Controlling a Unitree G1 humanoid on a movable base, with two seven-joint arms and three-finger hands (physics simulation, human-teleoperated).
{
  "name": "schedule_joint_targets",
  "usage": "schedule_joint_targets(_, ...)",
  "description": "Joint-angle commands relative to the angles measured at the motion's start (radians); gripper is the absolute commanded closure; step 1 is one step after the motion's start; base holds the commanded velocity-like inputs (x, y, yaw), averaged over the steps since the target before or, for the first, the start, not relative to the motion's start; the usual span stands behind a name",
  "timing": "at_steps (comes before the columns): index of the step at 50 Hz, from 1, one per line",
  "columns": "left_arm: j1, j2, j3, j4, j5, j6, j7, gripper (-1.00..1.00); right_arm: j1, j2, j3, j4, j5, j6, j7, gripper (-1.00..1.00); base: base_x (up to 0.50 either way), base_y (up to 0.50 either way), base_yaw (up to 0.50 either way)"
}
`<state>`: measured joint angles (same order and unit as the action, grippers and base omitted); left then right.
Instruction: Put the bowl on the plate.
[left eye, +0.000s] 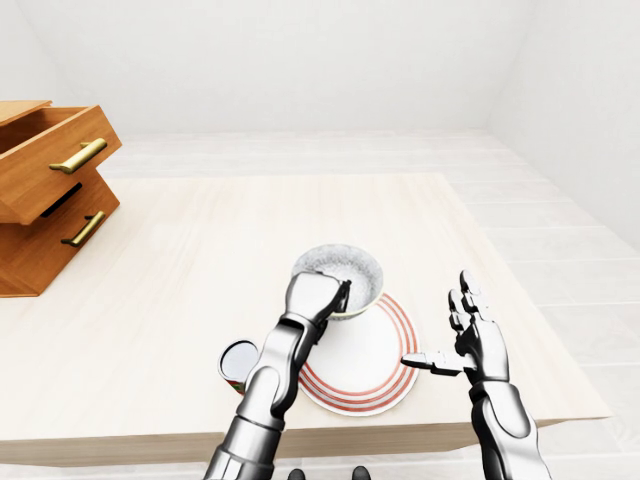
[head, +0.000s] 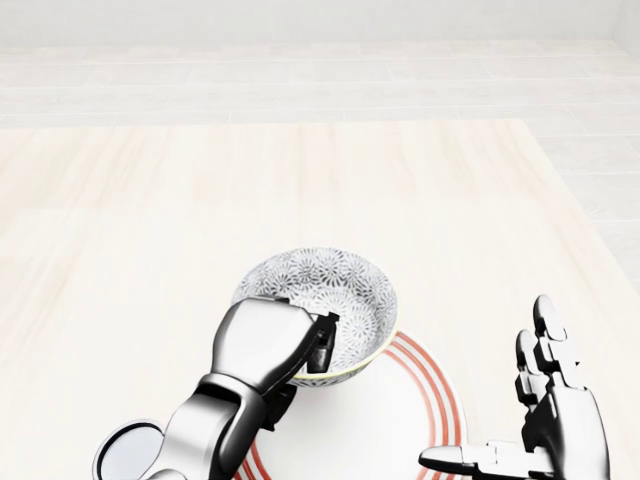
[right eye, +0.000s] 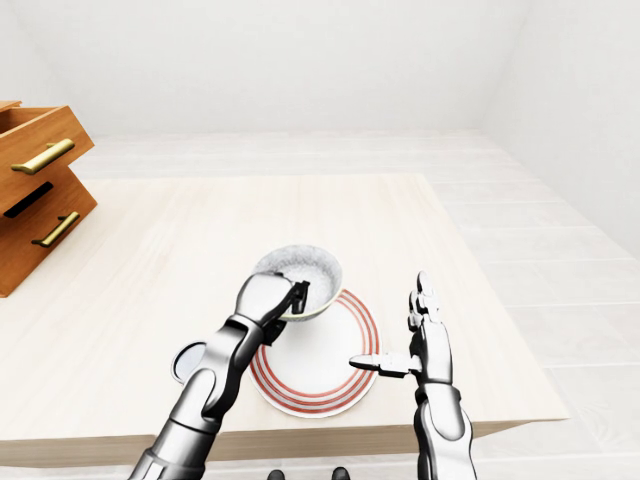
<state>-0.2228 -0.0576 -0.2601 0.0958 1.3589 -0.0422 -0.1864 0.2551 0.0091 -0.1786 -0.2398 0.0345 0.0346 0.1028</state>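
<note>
The patterned white bowl (head: 330, 295) sits over the upper-left rim of the red-ringed white plate (left eye: 375, 355), near the table's lower middle in the left-eye view. My left hand (head: 300, 345) is shut on the bowl's near-left rim, fingers hooked inside it. Whether the bowl rests on the plate or hangs just above it I cannot tell. My right hand (left eye: 455, 330) stands open just right of the plate, fingers upright and thumb pointing at the plate rim, holding nothing.
A small round can (left eye: 238, 362) stands left of the plate, partly behind my left forearm. A wooden drawer unit (left eye: 50, 190) with brass handles, its top drawer pulled out, sits at the table's left. The table edge (left eye: 330, 435) runs close below the plate.
</note>
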Motion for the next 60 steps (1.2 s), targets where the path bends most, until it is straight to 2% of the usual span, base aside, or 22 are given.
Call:
schedule_joint_targets(1, 0.044, -0.010, -0.024, -0.056, 0.023, -0.011, 0.016, 1.00, 0.000, -0.001, 0.000, 0.008, 0.000, -0.005, 0.001, -1.00, 0.00, 0.00, 0.00)
schedule_joint_targets(7, 0.057, -0.010, -0.030, -0.061, 0.023, -0.010, 0.020, 1.00, -0.005, -0.001, 0.001, 0.040, -0.001, -0.026, 0.002, -1.00, 0.00, 0.00, 0.00)
schedule_joint_targets(18, 0.087, -0.020, -0.057, -0.048, 0.024, -0.011, 0.042, 1.00, -0.005, -0.006, -0.008, 0.067, 0.006, -0.043, 0.003, -1.00, 0.00, 0.00, 0.00)
schedule_joint_targets(38, 0.112, -0.032, -0.095, -0.019, 0.024, -0.009, 0.067, 1.00, -0.003, -0.007, -0.008, 0.054, 0.005, -0.031, 0.005, -1.00, 0.00, 0.00, 0.00)
schedule_joint_targets(48, 0.129, -0.034, -0.110, 0.030, 0.021, -0.012, 0.110, 1.00, -0.007, -0.006, -0.009, 0.045, 0.004, -0.020, 0.004, -1.00, 0.00, 0.00, 0.00)
schedule_joint_targets(60, 0.142, -0.033, -0.126, 0.050, 0.019, -0.015, 0.123, 1.00, -0.003, -0.006, -0.011, 0.051, 0.005, -0.030, 0.007, -1.00, 0.00, 0.00, 0.00)
